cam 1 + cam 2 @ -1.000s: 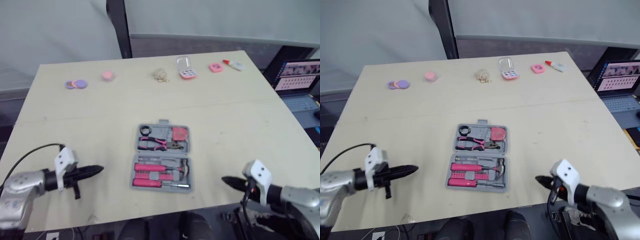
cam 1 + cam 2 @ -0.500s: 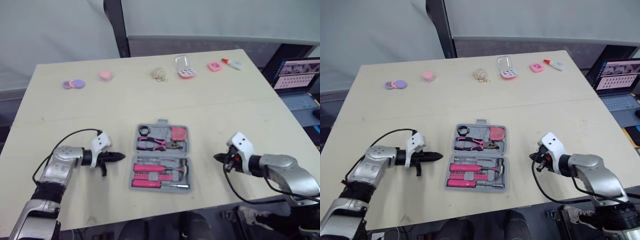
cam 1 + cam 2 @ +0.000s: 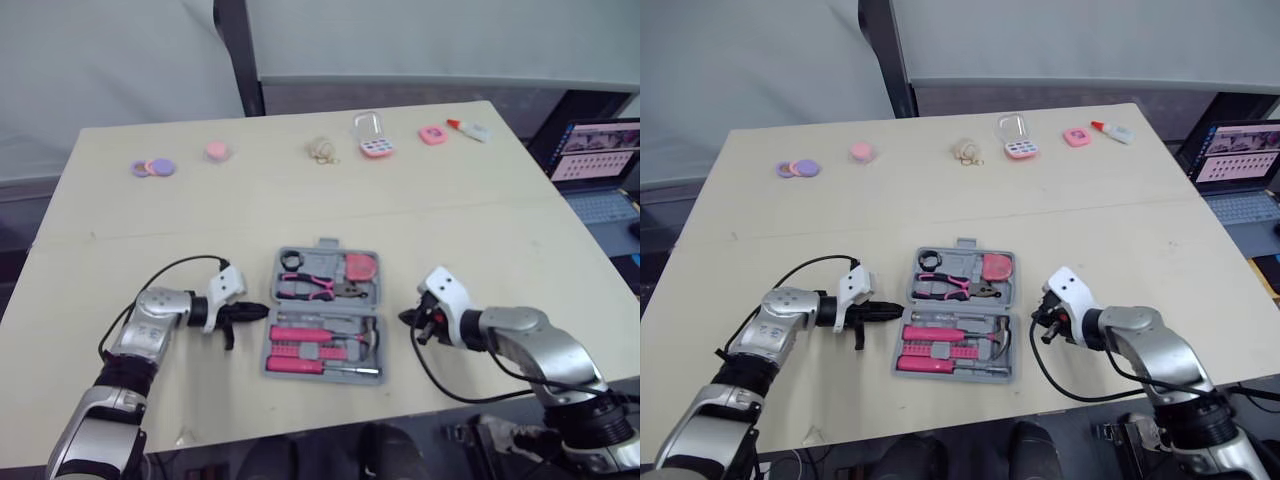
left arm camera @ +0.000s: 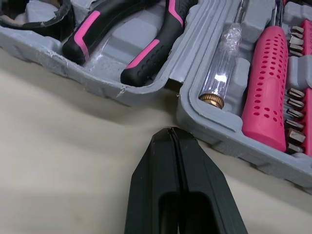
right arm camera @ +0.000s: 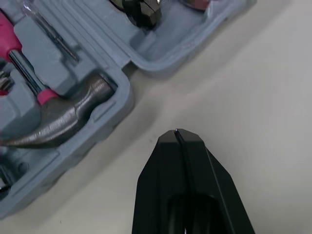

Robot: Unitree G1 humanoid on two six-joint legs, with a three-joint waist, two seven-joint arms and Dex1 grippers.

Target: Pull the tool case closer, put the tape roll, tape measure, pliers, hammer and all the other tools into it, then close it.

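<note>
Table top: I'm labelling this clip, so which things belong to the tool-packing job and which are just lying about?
Job: tool case, pliers, hammer, tape roll, tape measure, left gripper, right gripper.
Lying about: purple discs, pink puck, beige tangle, clear-lidded box, pink square, small bottle, laptop.

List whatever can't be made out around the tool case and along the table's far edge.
- Small pink items along the far edge: too small in the eye views to identify.
- Laptop: cut off by the left eye view's right edge.
- Hammer: handle cut off by the right wrist view's edge.
- Tape roll: partly cut off by the left wrist view's edge.
</note>
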